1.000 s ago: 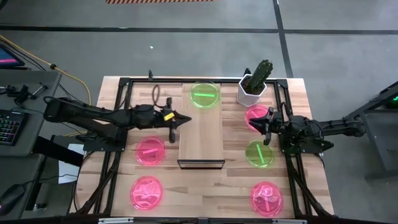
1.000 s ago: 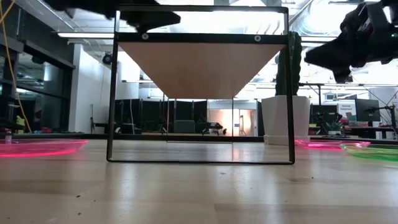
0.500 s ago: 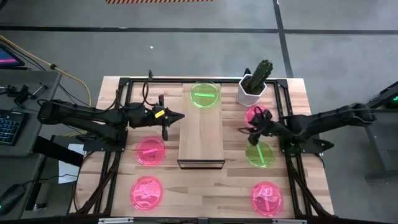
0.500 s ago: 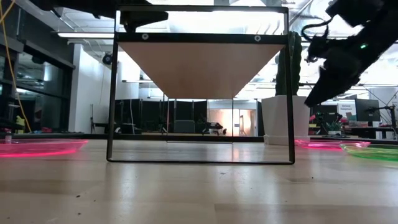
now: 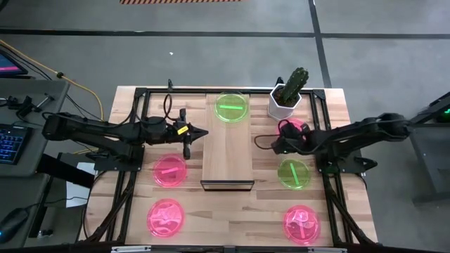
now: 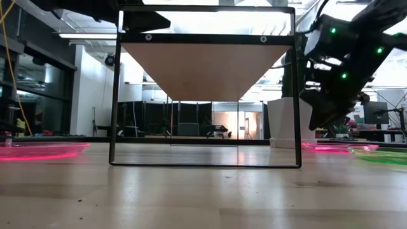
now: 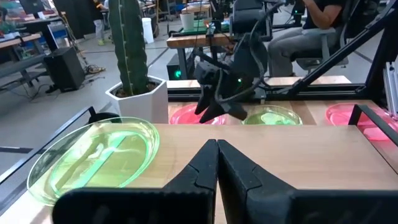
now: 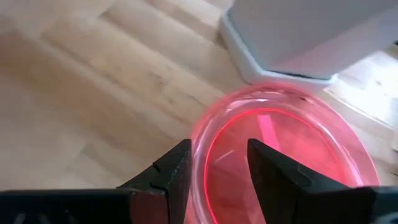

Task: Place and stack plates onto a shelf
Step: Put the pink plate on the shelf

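Once the right gripper (image 8: pixel 214 163) is around the rim of the pink plate (image 8: pixel 292 155), the fingers should be closed gently before it is lifted.

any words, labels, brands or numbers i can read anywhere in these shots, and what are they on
None can be read.
Small yellow tag on the left arm near the left gripper: too small to read.
Sign on the room's back wall in the low view: blurred, unreadable.
Round translucent plates, pink-red and neon green: only a plain bar or cross mark, no text.
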`<action>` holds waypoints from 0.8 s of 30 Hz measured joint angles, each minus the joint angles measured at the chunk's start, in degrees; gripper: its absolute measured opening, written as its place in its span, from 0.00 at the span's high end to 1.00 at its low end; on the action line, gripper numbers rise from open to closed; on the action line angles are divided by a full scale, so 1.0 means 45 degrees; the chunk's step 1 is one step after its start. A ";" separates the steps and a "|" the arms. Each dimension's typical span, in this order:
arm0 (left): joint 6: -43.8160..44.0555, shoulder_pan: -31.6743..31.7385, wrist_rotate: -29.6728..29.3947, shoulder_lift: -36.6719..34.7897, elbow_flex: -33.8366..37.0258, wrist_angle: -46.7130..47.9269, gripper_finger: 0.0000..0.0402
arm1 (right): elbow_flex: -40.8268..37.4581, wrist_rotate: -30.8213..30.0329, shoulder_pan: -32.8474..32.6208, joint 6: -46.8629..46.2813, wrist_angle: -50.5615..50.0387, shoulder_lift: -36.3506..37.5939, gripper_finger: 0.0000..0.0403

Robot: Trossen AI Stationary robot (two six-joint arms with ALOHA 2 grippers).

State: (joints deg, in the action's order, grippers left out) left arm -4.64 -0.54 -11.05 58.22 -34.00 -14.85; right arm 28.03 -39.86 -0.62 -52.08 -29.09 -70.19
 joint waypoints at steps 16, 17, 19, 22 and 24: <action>0.0121 0.0000 0.0000 0.0000 0.0000 0.0000 1.00 | -0.0005 -0.0593 -0.0063 -0.1797 0.1968 -0.3164 0.64; 0.0121 0.0000 0.0000 0.0000 0.0000 0.0000 1.00 | -0.0005 -0.0660 -0.0063 -0.1850 0.2019 -0.3305 0.64; 0.0121 0.0000 0.0000 0.0000 0.0000 0.0000 1.00 | -0.0005 -0.0817 -0.0058 -0.2053 0.2018 -0.3468 0.64; 0.0121 0.0000 0.0000 0.0000 0.0000 0.0000 1.00 | -0.0005 -0.0867 -0.0063 -0.2135 0.2030 -0.3622 0.64; 0.0121 0.0000 0.0000 0.0000 0.0000 0.0000 1.00 | -0.0005 -0.0871 -0.0060 -0.2156 0.2069 -0.3713 0.64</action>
State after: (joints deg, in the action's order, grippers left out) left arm -4.10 -0.54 -11.05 58.22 -34.00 -14.85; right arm 28.01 -43.78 -0.89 -61.78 -19.78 -86.90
